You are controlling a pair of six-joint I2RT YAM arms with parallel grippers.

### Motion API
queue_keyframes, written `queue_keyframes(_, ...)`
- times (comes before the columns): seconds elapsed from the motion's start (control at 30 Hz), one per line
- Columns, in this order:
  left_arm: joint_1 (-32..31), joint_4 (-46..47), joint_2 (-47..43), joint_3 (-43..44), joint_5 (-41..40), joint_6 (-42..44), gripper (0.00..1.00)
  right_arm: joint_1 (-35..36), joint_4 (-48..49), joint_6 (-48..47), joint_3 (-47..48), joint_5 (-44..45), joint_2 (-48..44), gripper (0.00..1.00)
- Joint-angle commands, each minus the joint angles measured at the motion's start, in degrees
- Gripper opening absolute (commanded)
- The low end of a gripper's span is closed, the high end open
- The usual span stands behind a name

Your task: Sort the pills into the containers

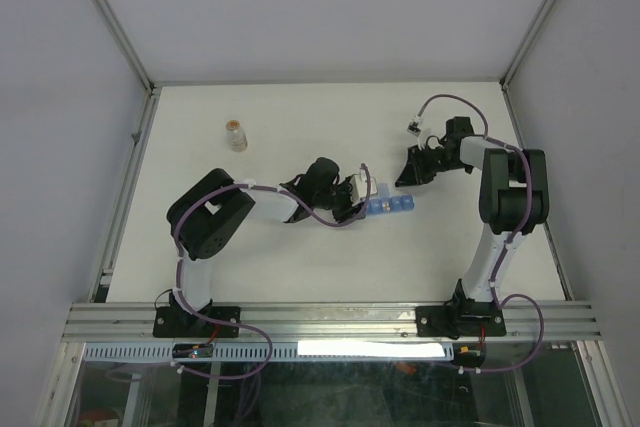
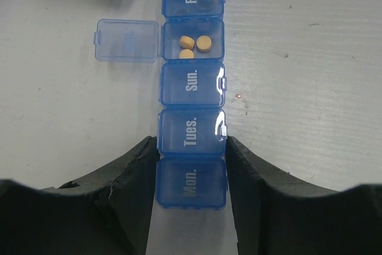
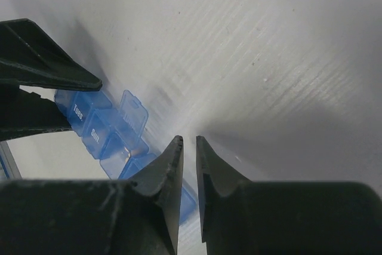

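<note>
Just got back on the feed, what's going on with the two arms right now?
The left gripper is clamped on the sides of the blue pill organiser near its Mon. and Tues. end. One compartment is open, its lid flipped aside, with three tan pills inside; the others in view are closed. The right gripper hovers beside the strip, fingers nearly together, nothing visible between them. The small bottle stands apart, untouched.

The left claw (image 2: 191,147) clamps the left end of the pill organiser (image 1: 392,206), closing off that end. One flipped-open lid (image 2: 127,40) juts out on the far side, and the right claw (image 1: 412,169), fingers nearly together, hangs just beyond it. The counter (image 1: 330,267) on the near side lies open. A bottle (image 1: 236,135) stands far left, well apart.
</note>
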Motion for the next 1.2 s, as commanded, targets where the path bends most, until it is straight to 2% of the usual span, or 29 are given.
queue_keyframes(0.0,-0.5,1.0,0.6,1.8,1.2,-0.6,0.44,0.7,-2.3,-0.4,3.0,-2.5,0.8,0.16)
queue_keyframes(0.13,-0.5,0.9,1.0,1.9,1.0,-0.7,0.40,1.5,-3.9,-0.5,4.0,-3.8,2.4,0.16)
queue_keyframes(0.4,-0.5,0.7,1.2,2.1,1.1,-0.4,0.26,3.5,-6.6,-1.1,6.2,-5.9,5.6,0.07)
queue_keyframes(0.73,-0.5,-0.4,1.4,2.8,1.4,-0.5,0.25,3.6,-18.9,-15.6,6.9,-15.5,2.3,0.02)
queue_keyframes(0.9,-0.4,-0.5,1.5,2.9,1.4,-0.7,0.25,4.0,-19.9,-19.1,2.7,-12.4,-2.1,0.02)
queue_keyframes(1.17,-0.4,-0.6,1.6,3.4,2.0,-0.8,0.25,5.8,-10.2,-13.1,-3.7,-0.9,-10.1,0.02)
